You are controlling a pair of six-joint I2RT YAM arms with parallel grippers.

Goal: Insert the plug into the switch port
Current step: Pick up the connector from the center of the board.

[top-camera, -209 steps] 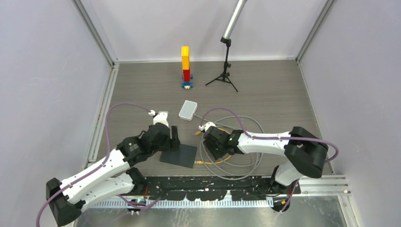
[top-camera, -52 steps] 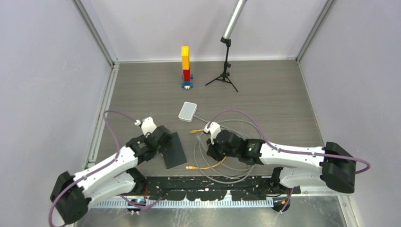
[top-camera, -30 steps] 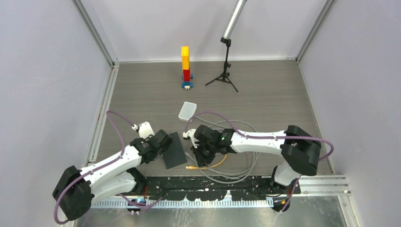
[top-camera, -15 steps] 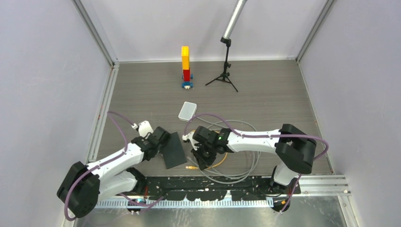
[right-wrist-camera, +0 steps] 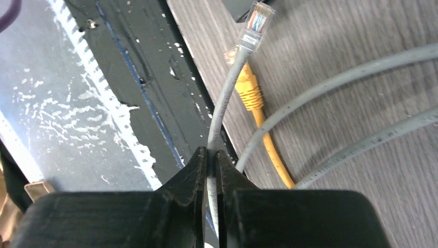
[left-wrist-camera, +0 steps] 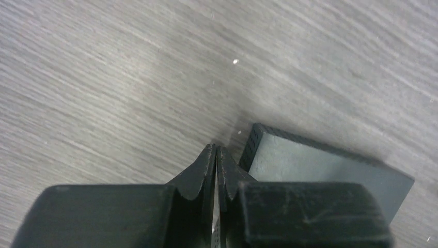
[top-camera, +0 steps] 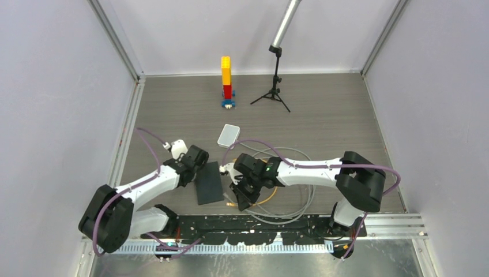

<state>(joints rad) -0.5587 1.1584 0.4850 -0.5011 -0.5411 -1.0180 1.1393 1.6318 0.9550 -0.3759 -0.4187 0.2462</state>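
Note:
The switch is a small white box [top-camera: 229,135] lying flat at mid table; its port does not show from above. My right gripper [right-wrist-camera: 212,152] is shut on a grey cable [right-wrist-camera: 223,111] a short way behind its clear plug [right-wrist-camera: 256,20]. The plug sticks out past the fingertips, over the table top. In the top view the right gripper [top-camera: 241,198] is well nearer than the box. My left gripper [left-wrist-camera: 216,150] is shut with nothing in it. Its tips are at the table beside a corner of a dark flat pad [left-wrist-camera: 320,165].
A yellow cable [right-wrist-camera: 253,98] with its own plug lies under the grey one. Grey cable loops [top-camera: 300,193] spread to the right. The dark pad [top-camera: 209,182] lies between the arms. A yellow, red and blue brick tower [top-camera: 226,78] and a small tripod [top-camera: 275,81] stand at the back.
The dark pad has turned more upright and shifted a little. My left gripper has come down and left to its corner. My right gripper has moved slightly towards the near edge, still holding the grey cable.

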